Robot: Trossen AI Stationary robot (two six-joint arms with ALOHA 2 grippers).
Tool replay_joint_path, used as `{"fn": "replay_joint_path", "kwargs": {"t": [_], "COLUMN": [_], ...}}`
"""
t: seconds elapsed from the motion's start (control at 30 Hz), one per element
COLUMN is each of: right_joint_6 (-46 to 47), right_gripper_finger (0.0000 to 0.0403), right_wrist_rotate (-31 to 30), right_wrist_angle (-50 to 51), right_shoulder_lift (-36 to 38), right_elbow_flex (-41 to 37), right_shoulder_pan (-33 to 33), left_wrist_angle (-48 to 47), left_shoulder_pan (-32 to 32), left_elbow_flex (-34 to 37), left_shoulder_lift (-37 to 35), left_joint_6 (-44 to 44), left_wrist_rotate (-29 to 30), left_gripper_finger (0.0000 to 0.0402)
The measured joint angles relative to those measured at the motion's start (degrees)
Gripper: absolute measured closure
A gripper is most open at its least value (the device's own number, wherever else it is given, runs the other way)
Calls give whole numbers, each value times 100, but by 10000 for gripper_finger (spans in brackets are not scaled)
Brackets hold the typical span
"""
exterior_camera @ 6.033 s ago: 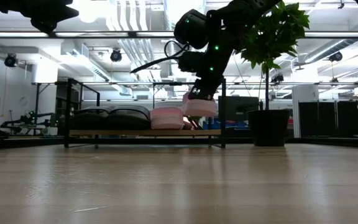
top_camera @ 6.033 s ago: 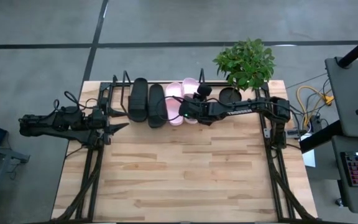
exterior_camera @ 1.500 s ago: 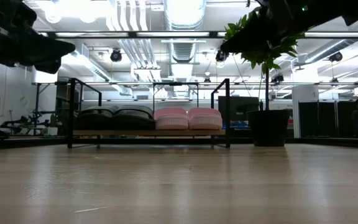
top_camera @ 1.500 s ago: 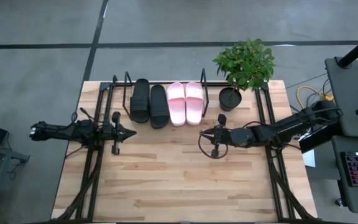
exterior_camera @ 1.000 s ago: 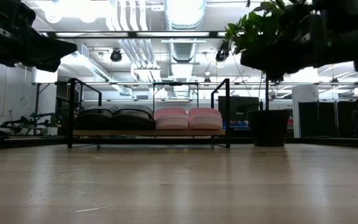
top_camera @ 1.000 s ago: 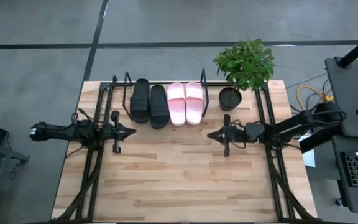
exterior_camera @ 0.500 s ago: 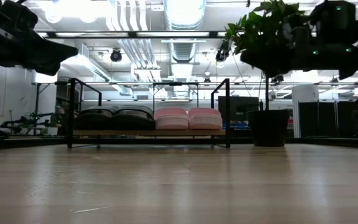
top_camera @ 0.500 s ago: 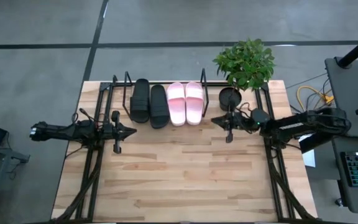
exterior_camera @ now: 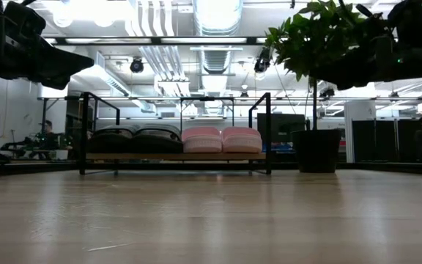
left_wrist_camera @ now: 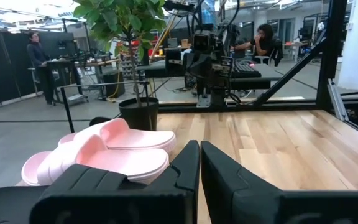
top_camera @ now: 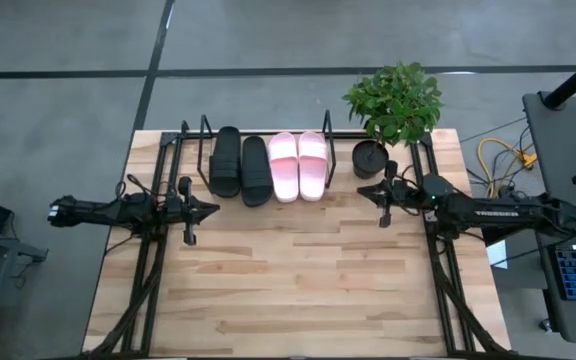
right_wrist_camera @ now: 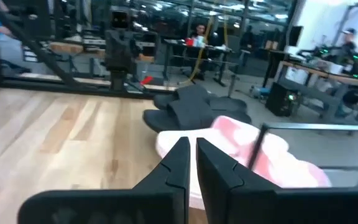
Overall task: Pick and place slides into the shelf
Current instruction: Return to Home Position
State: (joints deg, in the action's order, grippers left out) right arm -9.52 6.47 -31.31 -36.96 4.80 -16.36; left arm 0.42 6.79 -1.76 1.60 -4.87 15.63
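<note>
Okay, looking down at a low black-rod shelf with a light wooden board (top_camera: pixel 264 132) along the far edge of a pale wood-plank table (top_camera: pixel 288 290). Loaded with all four slide sandals in a row: matte black wide-strap pair (top_camera: pixel 239 168) on the shelf's left half, pale pink wide-strap pair (top_camera: pixel 299 165) on its right half, the two pairs right next to each other. Just off the shelf's right end, a leafy green plant in a black pot (top_camera: pixel 393 100). Left gripper (top_camera: pixel 208 209) stretched out level in front of the shelf's left end, pointing right, fingers (left_wrist_camera: pixel 135 186) pressed together on nothing. Right gripper (top_camera: pixel 363 191) also level, near the shelf's right front corner, pointing left, likewise closed up and empty. Both held above the tabletop, clear of the sandals.
</note>
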Motion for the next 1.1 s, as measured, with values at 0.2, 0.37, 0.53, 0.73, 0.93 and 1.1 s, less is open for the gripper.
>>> {"fn": "replay_joint_path", "kwargs": {"t": [0.2,0.37,0.53,0.73,0.93,1.1], "right_joint_6": [128,242,390,506,568,950], "right_gripper_finger": [385,385,385,385,385,385], "right_wrist_rotate": [165,689,1325,1449,1452,1479], "right_wrist_angle": [840,1110,976,862,1250,1224], "right_shoulder_lift": [505,759,1039,1381,1559,1773], "right_elbow_flex": [57,-37,-310,-430,-429,-429], "right_shoulder_pan": [-171,-168,-168,-169,-167,-169], "left_wrist_angle": [-25,-40,-55,-67,-102,-125], "left_shoulder_pan": [-2,-2,-2,-2,1,-2], "left_elbow_flex": [0,-2,-2,-2,-13,-13], "left_shoulder_lift": [1,3,1,1,-3,3], "left_joint_6": [-1,0,7,16,109,153], "left_wrist_rotate": [10,28,60,75,350,346], "left_gripper_finger": [401,401,402,402,402,402]}}
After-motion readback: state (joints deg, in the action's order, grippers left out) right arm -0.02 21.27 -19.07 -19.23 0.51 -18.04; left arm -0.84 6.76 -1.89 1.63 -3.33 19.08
